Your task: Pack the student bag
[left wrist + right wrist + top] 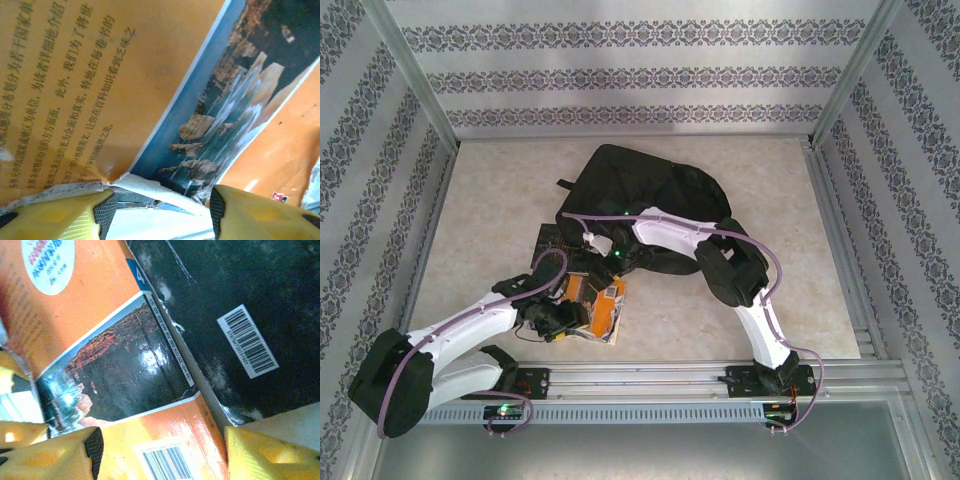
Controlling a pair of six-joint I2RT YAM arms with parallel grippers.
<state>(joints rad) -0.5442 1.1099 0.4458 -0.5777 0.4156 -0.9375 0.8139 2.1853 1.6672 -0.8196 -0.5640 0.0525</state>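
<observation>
The student bag (642, 185), a big black backpack, lies flat in the middle of the table. Just in front of it lies an orange book (603, 305) with a photo band across its cover (75, 75) (185, 440). My left gripper (563, 322) (161, 215) is at the book's front edge, jaws apart, with the torn, bent-up cover corner (150, 187) lying between the pads. My right gripper (605, 250) (160, 455) hovers open over the book's barcode end, one finger on each side of that corner.
A black book (552, 240) (240, 300) with a white barcode label lies beside the orange one, against the bag's front left. Patterned walls close in the left, back and right sides. A metal rail (650, 375) runs along the near edge.
</observation>
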